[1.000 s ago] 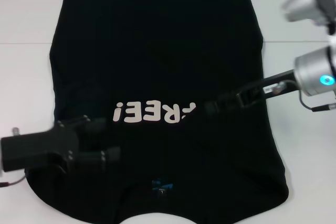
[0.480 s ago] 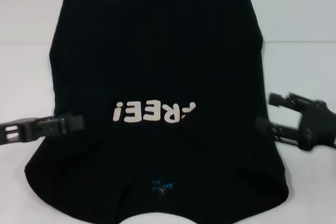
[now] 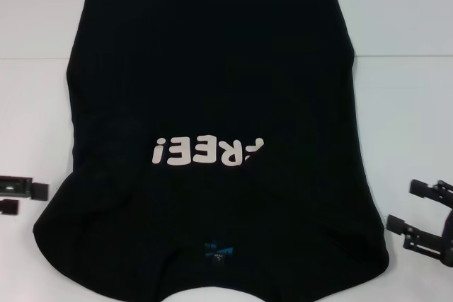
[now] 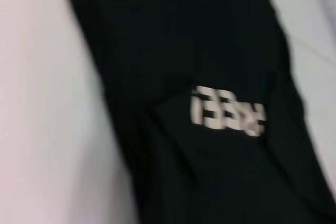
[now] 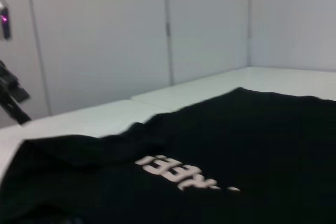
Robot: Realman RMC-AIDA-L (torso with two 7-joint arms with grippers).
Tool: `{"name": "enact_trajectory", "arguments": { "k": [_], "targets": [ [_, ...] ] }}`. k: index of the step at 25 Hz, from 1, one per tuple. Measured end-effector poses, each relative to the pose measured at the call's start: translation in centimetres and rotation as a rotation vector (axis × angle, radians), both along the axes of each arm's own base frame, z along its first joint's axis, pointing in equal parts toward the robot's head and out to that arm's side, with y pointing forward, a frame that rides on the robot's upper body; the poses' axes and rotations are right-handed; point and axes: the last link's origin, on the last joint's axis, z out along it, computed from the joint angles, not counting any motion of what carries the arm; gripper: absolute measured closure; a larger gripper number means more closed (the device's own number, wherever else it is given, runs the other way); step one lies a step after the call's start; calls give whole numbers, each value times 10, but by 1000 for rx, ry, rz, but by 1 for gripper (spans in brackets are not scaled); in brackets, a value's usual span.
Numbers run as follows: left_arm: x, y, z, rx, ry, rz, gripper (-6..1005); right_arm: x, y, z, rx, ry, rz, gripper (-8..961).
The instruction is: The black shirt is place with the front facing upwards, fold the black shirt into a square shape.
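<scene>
We see a flat white table with the big black cloth T-shirt spread across its middle, white letters facing up. Our black left gripper sits just beside the shirt's left edge. Our black right gripper sits near the right edge. Both have jaws apart, holding nothing.

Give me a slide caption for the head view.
Black shirt lies flat on the white table; left pincer and right pincer flank it, both open.

black shirt flat (print up), tools flanking
</scene>
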Motion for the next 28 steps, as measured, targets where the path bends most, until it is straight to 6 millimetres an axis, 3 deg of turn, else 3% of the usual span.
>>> {"name": "enact_trajectory", "arguments": {
  "k": [3, 8, 28],
  "targets": [
    [2, 6, 3, -53, 114, 40, 108, 6, -4, 2, 17, -1, -23, 116],
    [10, 18, -14, -146, 225, 54, 115, 9, -6, 3, 19, -1, -37, 117],
    [12, 31, -50, -189, 306, 0, 144, 6, -4, 2, 13, 14, -30, 116]
  ]
}}
